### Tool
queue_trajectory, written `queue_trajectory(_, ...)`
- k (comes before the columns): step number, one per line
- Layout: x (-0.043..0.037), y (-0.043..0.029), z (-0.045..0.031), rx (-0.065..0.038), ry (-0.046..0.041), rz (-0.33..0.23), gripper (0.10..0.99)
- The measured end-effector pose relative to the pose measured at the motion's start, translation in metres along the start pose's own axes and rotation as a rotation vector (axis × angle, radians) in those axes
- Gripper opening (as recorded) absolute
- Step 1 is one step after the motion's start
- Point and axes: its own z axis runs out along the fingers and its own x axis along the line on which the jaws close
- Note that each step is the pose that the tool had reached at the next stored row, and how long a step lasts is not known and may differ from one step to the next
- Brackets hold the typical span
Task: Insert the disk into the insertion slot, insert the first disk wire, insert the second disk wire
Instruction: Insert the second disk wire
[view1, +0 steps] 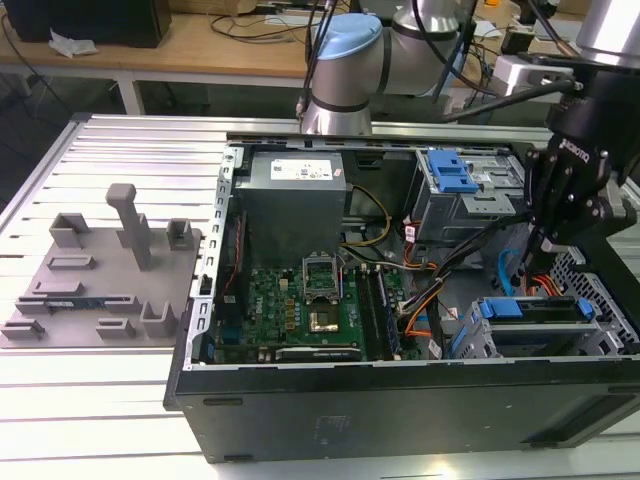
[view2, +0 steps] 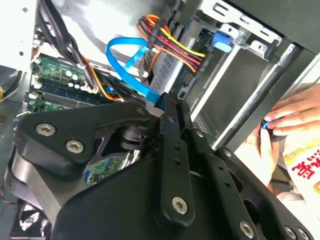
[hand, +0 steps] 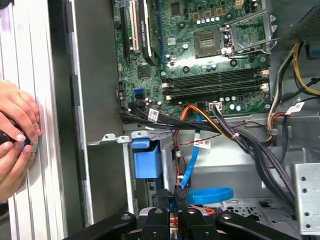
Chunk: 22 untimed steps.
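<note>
arm reaching down, hand pointing downward, fingers pressed together

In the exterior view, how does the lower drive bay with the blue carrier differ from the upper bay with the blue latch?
The lower bay is wide and flat, nearest the case's front edge, with a blue tab at each end. The upper bay is taller, sits farther back, and carries a larger blue latch. Both are grey metal.

Green motherboard with black slots, lower centre of the exterior view. Bright blue carrier frame on the disk at lower right, inside the grey perforated insertion slot. Blue latch on a grey bay, upper right. Black gripper. Light blue flat wire, with red, yellow, orange and black wires. Grey plastic tray at left.
</note>
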Motion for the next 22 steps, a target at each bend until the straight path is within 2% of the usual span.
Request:
queue_trajectory(2,0.0052,-0.0005,0.0011,0.001,-0.0083,0.000,0.161)
queue_trajectory(5,0.0118,-0.0011,0.0028,0.003,-0.0302,0.001,0.161)
queue_trajectory(7,0.0181,-0.0018,0.0043,0.006,-0.0585,0.001,0.161)
queue_trajectory(8,0.0201,-0.0020,0.0049,0.006,-0.0681,0.001,0.161)
queue_trajectory(9,0.0243,-0.0024,0.0059,0.005,-0.0904,0.001,0.161)
queue_trajectory(11,0.0282,-0.0027,0.0071,0.003,-0.1172,0.000,0.161)
queue_trajectory(12,0.0311,-0.0030,0.0083,0.001,-0.1372,0.000,0.161)
queue_trajectory(13,0.0324,-0.0031,0.0091,0.000,-0.1487,0.000,0.161)
queue_trajectory(15,0.0330,-0.0033,0.0106,0.000,-0.1614,-0.003,0.161)
queue_trajectory(20,0.0327,-0.0064,0.0134,0.002,-0.1713,-0.024,0.161)
queue_trajectory(22,0.0332,-0.0067,0.0142,0.002,-0.1798,-0.030,0.161)
